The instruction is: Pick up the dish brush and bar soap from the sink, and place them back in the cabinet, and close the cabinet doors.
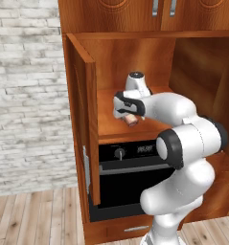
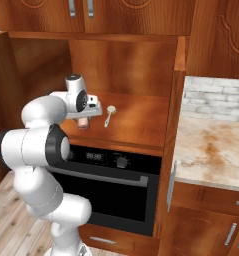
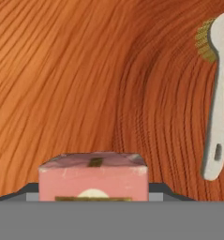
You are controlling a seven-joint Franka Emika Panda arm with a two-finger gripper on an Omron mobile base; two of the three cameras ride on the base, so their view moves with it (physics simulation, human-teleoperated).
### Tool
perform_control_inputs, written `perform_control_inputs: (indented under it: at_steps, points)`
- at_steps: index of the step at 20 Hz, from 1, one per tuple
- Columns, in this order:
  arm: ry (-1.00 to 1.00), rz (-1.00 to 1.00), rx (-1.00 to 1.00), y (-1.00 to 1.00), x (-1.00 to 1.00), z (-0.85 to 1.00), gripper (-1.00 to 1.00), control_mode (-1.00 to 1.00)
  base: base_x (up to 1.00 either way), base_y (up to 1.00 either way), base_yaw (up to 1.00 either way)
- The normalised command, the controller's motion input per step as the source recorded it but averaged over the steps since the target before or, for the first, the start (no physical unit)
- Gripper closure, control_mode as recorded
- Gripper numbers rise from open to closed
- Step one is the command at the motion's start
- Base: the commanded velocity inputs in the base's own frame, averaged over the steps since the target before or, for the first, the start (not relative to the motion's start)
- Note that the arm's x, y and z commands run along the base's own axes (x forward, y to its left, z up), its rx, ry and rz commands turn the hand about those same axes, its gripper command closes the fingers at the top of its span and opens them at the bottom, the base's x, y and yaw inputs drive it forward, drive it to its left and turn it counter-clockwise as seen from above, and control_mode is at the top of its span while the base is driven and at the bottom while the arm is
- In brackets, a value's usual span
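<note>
Pink bar soap held in gripper, flat-lying dish brush on cabinet shelf

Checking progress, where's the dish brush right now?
The dish brush lies on the cabinet shelf above the oven, just right of the bar soap.

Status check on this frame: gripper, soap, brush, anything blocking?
Gripper closed on bar soap, low over the cabinet shelf. Dish brush already lying on the shelf beside it. Cabinet doors open. Nothing in the way.

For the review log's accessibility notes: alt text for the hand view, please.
A pink bar of soap sits between the fingertips of the hand at the bottom, over the wooden cabinet shelf. A pale dish brush lies on the shelf at right.
</note>
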Motion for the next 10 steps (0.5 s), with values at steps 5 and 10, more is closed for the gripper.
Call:
perform_control_inputs:
  at_steps: [5,10]
  points:
    - [0.00,0.03,0.02,0.00,0.25,-0.16,1.00,-1.00,0.00,0.00,0.00]
    - [0.00,0.03,0.01,0.00,0.25,-0.19,1.00,-1.00,0.00,0.00,0.00]
